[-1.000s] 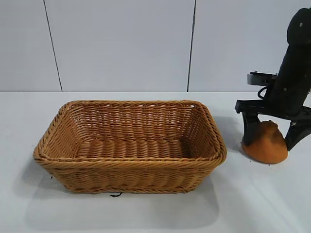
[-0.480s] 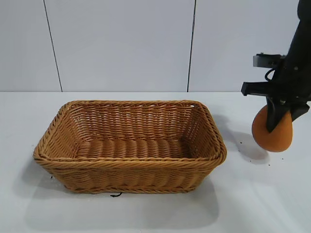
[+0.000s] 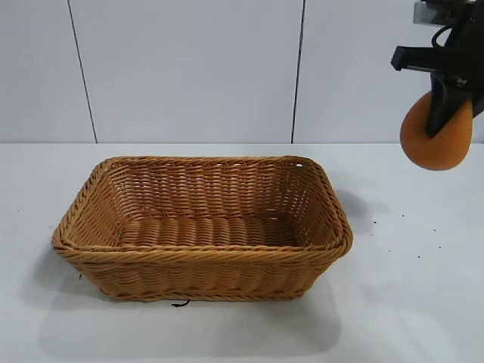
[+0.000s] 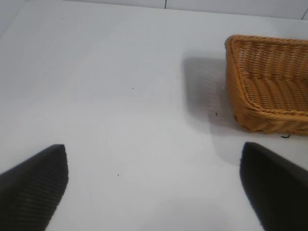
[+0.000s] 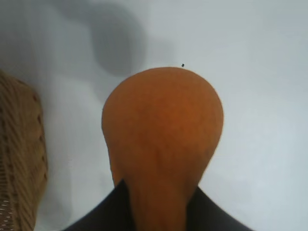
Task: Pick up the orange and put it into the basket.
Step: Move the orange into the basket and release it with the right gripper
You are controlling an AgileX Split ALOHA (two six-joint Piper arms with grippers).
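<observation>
Right gripper (image 3: 446, 106): fingers clamped on orange (image 3: 435, 144), held high above desk (image 3: 408, 302). Basket (image 3: 200, 227): below, well left of those fingers. Left gripper (image 4: 154, 187): fingers wide apart over bare desk.

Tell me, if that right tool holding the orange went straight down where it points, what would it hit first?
Probably bare table: the right tool holds the orange high, right of the basket, not over it.
</observation>
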